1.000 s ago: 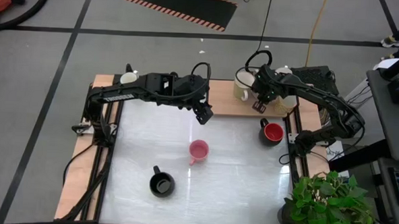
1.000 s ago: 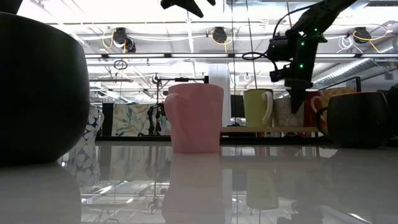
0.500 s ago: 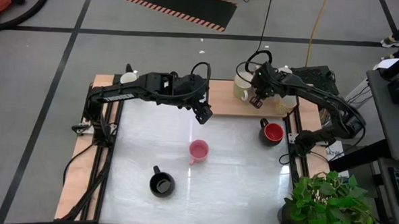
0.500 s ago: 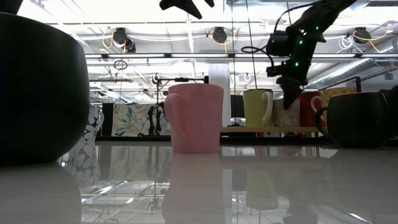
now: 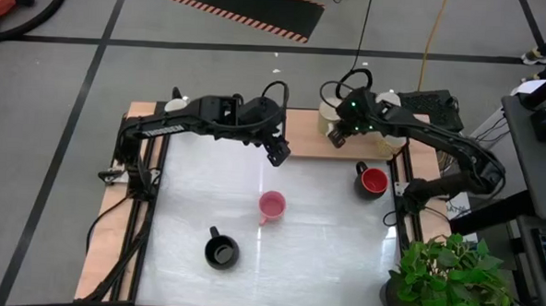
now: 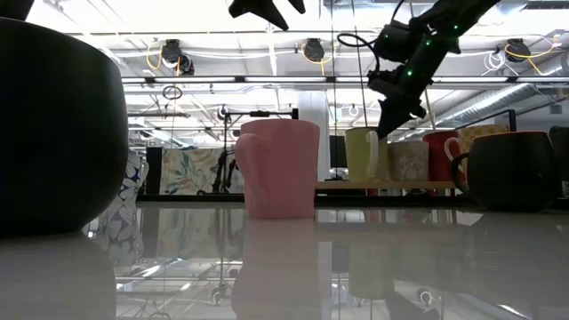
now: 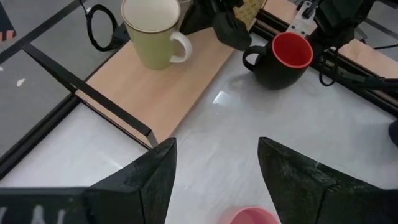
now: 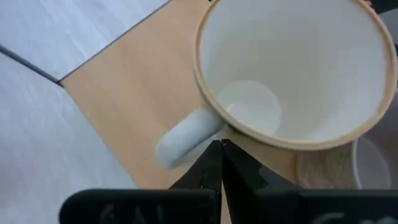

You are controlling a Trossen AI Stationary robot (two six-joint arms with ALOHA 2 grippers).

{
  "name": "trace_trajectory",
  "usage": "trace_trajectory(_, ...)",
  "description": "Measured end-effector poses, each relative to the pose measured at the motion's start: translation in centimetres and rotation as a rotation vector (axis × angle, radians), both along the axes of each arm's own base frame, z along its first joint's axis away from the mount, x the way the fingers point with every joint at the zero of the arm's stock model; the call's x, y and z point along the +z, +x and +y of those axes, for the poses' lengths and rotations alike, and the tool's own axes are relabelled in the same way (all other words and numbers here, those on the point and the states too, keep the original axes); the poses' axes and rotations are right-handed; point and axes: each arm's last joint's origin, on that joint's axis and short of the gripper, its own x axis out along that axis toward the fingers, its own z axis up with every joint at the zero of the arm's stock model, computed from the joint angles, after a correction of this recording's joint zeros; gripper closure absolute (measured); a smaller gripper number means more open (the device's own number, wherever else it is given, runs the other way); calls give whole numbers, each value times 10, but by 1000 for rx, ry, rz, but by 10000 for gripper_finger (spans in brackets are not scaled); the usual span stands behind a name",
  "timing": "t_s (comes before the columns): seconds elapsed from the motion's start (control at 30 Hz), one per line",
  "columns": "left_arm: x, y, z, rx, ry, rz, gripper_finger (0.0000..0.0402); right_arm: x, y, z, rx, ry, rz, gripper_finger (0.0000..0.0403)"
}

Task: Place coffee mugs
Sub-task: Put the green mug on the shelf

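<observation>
A cream mug [image 5: 330, 118] stands upright on the wooden board [image 5: 301, 140] at the table's far edge; it also shows in the right wrist view [image 8: 292, 68] and the low view [image 6: 363, 156]. My right gripper [image 8: 221, 148] is shut, slanting down, its tip at that mug's rim beside the handle [image 8: 185, 135]. My left gripper [image 7: 214, 168] hangs open and empty above the table's far middle [image 5: 277, 153]. On the white table stand a pink mug [image 5: 272, 206], a black mug [image 5: 221, 252] and a black mug with a red inside [image 5: 373, 180]. My right gripper's shut fingertips [image 8: 221, 149] stand at the cream mug's rim where the handle joins it [image 8: 214, 127], coming from above on a slant. Whether they touch the mug I cannot tell. The mug stands upright on the board.
More mugs, a red one [image 6: 440, 156] and a speckled one [image 6: 409, 160], stand on the board's right part. A white mug [image 5: 175, 104] sits at the far left corner. A potted plant [image 5: 443, 280] crowds the near right corner.
My right gripper, still shut, has gone up a little and toward the table's left and far edge, from the mugs at the board's right end to the cream mug, rolling and tipping as it went. The cream mug has shifted a little to the left and turned; no other mug has moved.
</observation>
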Motion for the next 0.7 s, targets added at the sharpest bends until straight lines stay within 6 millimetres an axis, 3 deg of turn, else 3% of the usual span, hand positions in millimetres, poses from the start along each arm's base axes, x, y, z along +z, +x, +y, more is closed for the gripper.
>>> trace_trajectory(0.47,0,-2,13,50,-49,-17,174,-11,14,-17,11,-84,-9,403)
trace_trajectory(0.7,0,-2,15,62,-54,-20,174,-10,9,-23,-27,-127,18,403)
